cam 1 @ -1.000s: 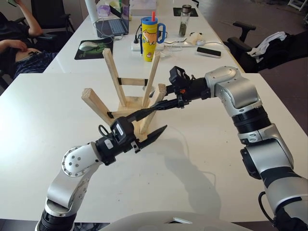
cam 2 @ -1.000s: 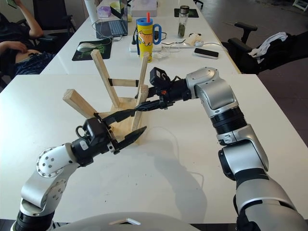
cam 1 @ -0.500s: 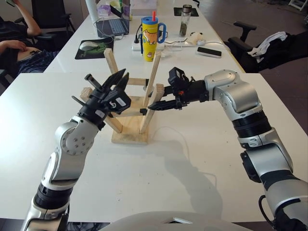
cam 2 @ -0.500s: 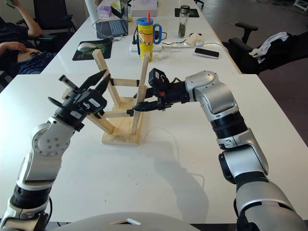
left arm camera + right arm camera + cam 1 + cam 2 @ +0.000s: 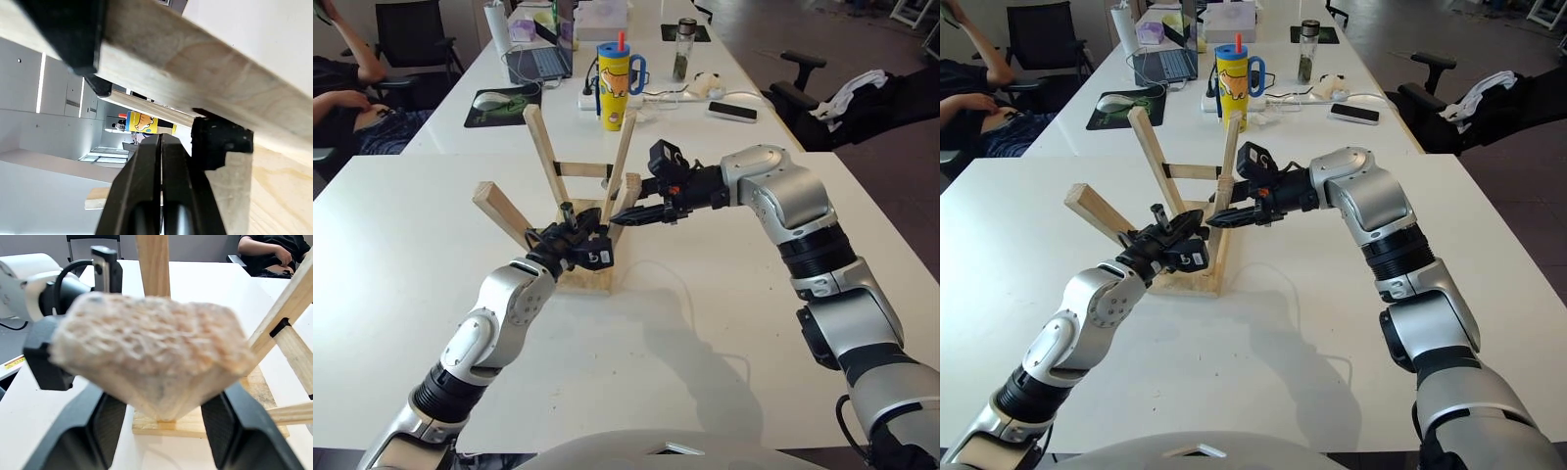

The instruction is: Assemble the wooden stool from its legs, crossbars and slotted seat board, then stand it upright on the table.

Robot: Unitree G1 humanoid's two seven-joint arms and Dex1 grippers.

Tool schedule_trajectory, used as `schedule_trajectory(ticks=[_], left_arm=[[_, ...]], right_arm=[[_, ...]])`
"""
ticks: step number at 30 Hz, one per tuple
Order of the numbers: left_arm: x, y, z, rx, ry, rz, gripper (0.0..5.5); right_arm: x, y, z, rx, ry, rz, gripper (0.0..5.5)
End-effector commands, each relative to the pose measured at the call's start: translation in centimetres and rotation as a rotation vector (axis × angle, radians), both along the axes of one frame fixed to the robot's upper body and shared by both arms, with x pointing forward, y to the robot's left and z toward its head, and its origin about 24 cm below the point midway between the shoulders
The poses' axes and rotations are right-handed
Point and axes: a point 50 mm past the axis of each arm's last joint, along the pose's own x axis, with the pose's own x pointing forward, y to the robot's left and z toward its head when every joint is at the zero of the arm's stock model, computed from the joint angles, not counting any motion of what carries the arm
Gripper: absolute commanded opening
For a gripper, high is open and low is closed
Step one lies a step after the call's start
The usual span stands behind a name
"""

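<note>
The wooden stool lies upside down, its seat board (image 5: 594, 283) flat on the white table and its legs (image 5: 540, 147) pointing up, joined by a crossbar (image 5: 582, 169). My right gripper (image 5: 625, 217) comes in from the right, shut on the near right leg (image 5: 632, 190). The right wrist view has that leg's cut end (image 5: 146, 357) clamped between the black fingers (image 5: 73, 435). My left gripper (image 5: 571, 231) sits among the legs at crossbar height. In the left wrist view its fingers (image 5: 144, 171) press together, wood close overhead.
On the table behind stand a yellow cup (image 5: 616, 83), a laptop (image 5: 540, 61), a mouse on a pad (image 5: 497, 98), a phone (image 5: 730, 111) and a bottle (image 5: 683, 49). An office chair (image 5: 803, 78) stands at the right. Open table lies in front.
The left arm swung up from the table's front with fingers spread, then dropped in among the legs and shut. The stool stayed flat on its seat. The right gripper kept its hold.
</note>
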Motion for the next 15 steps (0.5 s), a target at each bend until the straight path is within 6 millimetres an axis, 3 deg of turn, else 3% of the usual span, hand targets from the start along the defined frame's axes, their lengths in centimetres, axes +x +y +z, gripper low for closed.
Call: schedule_trajectory(ticks=[1,5,7,11,12,13,15], left_arm=[[0.5,-0.3,0.5,-0.238,0.01,0.048,0.0],[0.4,-0.2,4.7,-0.469,-0.155,0.014,0.0],[0.3,1.4,7.2,-0.577,-0.264,0.048,0.0],[0.4,6.0,15.1,-0.725,-0.6,0.131,0.0],[0.3,7.1,16.3,-0.76,-0.638,0.167,0.0],[0.3,8.4,16.7,-0.788,-0.644,0.22,0.0],[0.2,10.5,15.6,-0.798,-0.598,0.317,0.0]], right_arm=[[-1.1,-0.3,-6.4,-0.159,0.239,-0.031,2.07],[-1.1,-0.3,-6.3,-0.156,0.223,-0.025,2.07],[-1.0,-0.2,-6.3,-0.15,0.212,-0.023,2.07],[-1.0,-0.6,-6.1,-0.133,0.197,-0.041,2.07],[-1.0,-0.6,-6.1,-0.13,0.194,-0.044,2.06],[-1.1,-0.7,-6.2,-0.127,0.19,-0.047,2.06],[-1.2,-0.8,-6.3,-0.119,0.182,-0.05,2.06]])
